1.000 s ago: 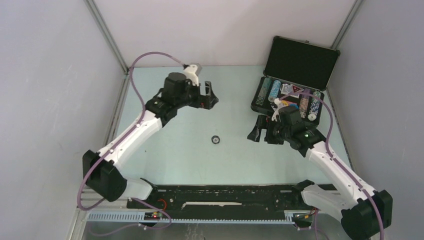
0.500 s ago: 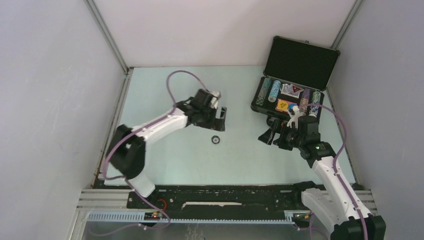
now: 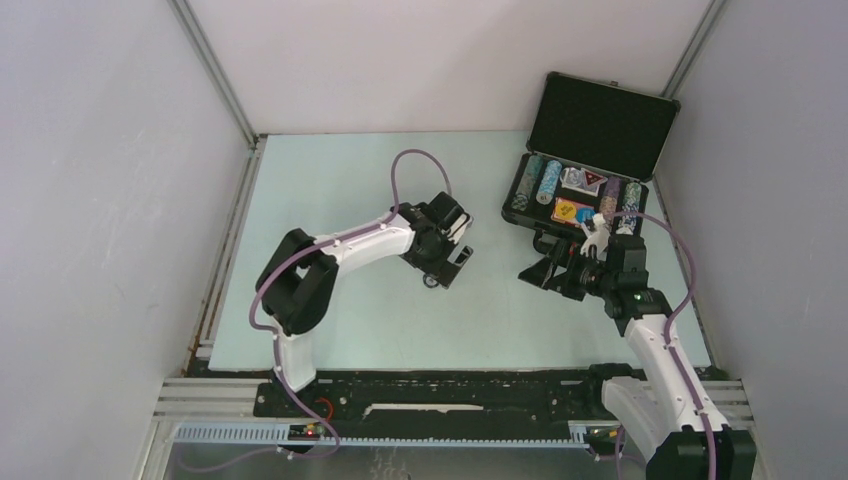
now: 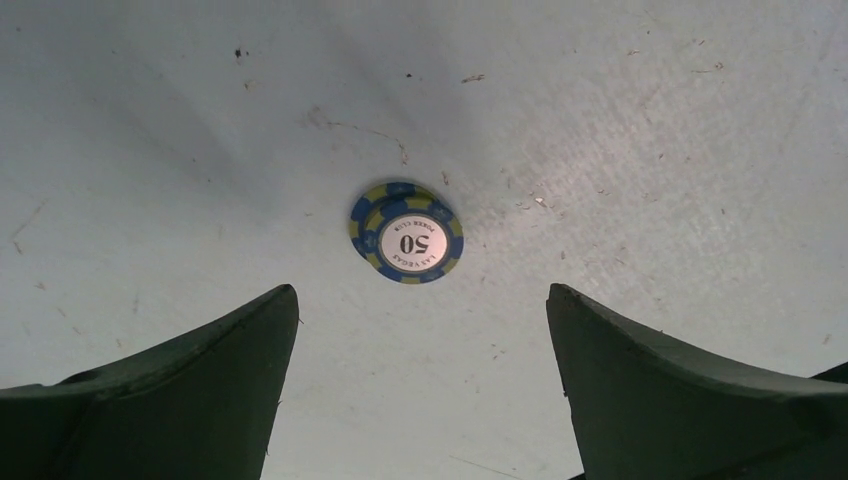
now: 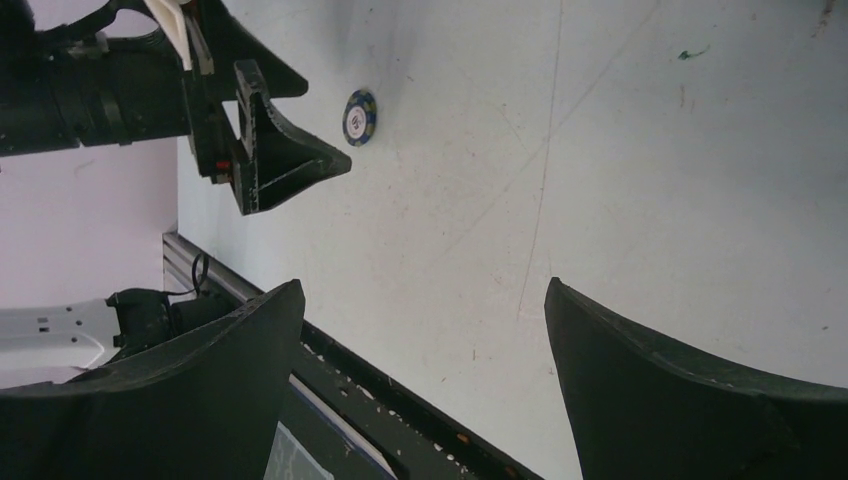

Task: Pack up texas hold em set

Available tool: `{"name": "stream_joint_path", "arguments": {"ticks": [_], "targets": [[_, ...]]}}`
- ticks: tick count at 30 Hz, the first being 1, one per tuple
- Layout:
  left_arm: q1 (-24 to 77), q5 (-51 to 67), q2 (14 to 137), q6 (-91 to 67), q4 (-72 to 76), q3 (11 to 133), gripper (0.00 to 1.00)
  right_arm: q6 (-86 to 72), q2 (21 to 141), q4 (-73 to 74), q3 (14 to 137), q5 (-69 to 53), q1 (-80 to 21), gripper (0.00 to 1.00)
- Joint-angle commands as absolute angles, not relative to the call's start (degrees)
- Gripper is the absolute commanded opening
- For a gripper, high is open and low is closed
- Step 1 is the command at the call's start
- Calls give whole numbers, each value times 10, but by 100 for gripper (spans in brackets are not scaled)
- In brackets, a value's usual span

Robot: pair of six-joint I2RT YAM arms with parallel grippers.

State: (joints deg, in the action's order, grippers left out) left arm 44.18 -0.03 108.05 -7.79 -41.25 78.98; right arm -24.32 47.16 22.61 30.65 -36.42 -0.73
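Observation:
The open black briefcase [image 3: 600, 125] stands at the back right, lid up, with rows of striped chips [image 3: 545, 182], a yellow disc [image 3: 566, 211] and a triangular token [image 3: 593, 183] in its tray. Two blue-and-yellow chips, the top one marked 50, lie stacked slightly offset on the table, also seen as the chips [image 5: 360, 117] in the right wrist view. My left gripper [image 4: 421, 292] hangs open just above and beside these chips [image 3: 432, 282], touching nothing. My right gripper [image 3: 545, 274] is open and empty in front of the briefcase, apart from it.
The pale green table [image 3: 340, 190] is walled at the left, back and right. A black rail [image 3: 450, 392] with both arm bases runs along its near edge. The left arm's purple cable [image 3: 400, 170] loops above the arm.
The left arm swung from the back of the table forward and right, lowering its open gripper over the loose chips. The right gripper drew slightly right, staying open.

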Motion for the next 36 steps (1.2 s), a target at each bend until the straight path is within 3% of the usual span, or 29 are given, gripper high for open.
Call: {"name": "stream_joint_path", "arguments": {"ticks": [1, 8, 17, 22, 28, 36], "targets": [[440, -9, 1097, -9, -432, 833, 100, -233, 462, 192, 306, -397, -4, 100], [424, 48, 1158, 11, -466, 896, 100, -233, 463, 187, 303, -397, -4, 100], [406, 121, 1166, 39, -478, 882, 100, -233, 470, 180, 300, -398, -4, 100], [407, 112, 1167, 35, -476, 872, 91, -233, 471, 180, 299, -400, -4, 100], [411, 73, 1182, 25, -495, 890, 95, -233, 468, 180, 299, -405, -4, 100], [417, 43, 1204, 14, -507, 901, 82, -233, 472, 178, 299, -407, -4, 100]]}}
